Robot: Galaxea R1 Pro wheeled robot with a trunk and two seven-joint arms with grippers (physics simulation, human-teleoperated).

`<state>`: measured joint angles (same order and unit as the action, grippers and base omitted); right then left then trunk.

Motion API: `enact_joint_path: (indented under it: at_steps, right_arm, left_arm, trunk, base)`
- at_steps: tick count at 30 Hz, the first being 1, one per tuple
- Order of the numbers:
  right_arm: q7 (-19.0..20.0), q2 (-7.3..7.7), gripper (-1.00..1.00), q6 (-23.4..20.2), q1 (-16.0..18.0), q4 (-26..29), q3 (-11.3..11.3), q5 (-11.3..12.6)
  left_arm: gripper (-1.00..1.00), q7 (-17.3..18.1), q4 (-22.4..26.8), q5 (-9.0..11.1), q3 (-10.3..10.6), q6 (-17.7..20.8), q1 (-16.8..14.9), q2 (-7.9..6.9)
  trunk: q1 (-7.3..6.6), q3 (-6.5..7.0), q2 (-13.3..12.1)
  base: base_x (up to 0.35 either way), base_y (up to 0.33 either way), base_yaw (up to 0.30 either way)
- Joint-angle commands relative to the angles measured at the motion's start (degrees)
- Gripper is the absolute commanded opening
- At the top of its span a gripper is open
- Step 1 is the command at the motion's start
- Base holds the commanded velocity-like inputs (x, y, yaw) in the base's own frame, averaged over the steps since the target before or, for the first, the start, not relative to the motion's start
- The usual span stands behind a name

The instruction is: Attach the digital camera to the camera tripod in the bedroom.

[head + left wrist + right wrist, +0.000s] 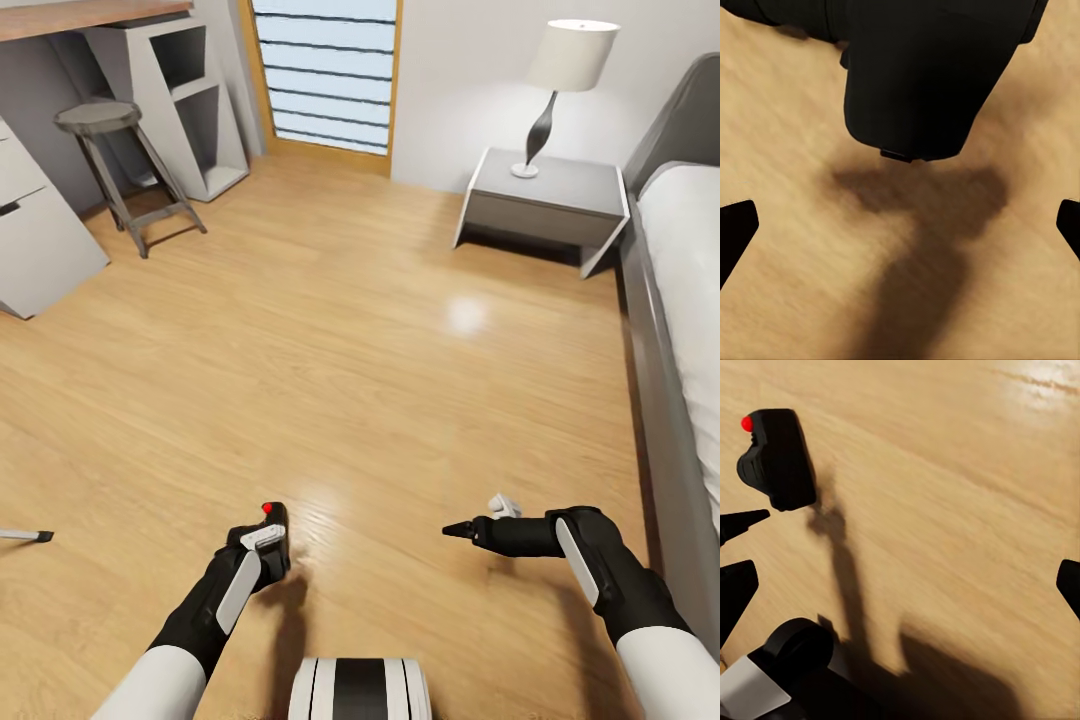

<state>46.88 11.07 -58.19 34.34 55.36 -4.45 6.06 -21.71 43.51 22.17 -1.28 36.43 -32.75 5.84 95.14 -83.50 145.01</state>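
Clearly our left end effector (268,545) is open, not clamped on the camera (272,522), rigid, light; right end effector (490,520) apart, empty.

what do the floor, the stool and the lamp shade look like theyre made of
Floor: light wood planks with a glossy finish, judging by grain lines and a bright reflection. Stool: probably grey metal, matte, with thin legs and rungs. Lamp shade: off-white, likely fabric or paper; its soft even surface leaves that open.
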Motion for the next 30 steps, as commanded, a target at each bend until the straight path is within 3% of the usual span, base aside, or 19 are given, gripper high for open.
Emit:
enact_joint_path:
  at_steps: [1, 23, 30]
  right_arm:
    - [-0.21, 0.01, 1.00, -0.47, 0.02, 0.01, -0.04, 0.53]
    - [0.02, 0.39, 1.00, -0.52, 0.02, 0.11, -0.04, 0.64]
    - [1.26, 0.62, 1.00, -0.60, 0.02, 0.32, -0.08, 1.11]
  left_arm:
    - [1.00, -0.44, 0.09, 0.60, -0.13, 0.15, -0.01, 0.04]
    - [1.00, -0.53, 0.23, 0.48, -0.11, 0.13, -0.02, 0.00]
    - [1.00, -0.53, 0.83, -0.86, -0.06, 0.13, -0.02, 0.02]
  trunk:
    - [0.01, -0.27, 0.03]
    - [0.58, -5.14, 0.33]
    - [0.73, -6.47, 0.41]
  base:
    - [0.000, 0.000, 0.000]
    - [0.000, 0.000, 0.000]
    - [0.000, 0.000, 0.000]
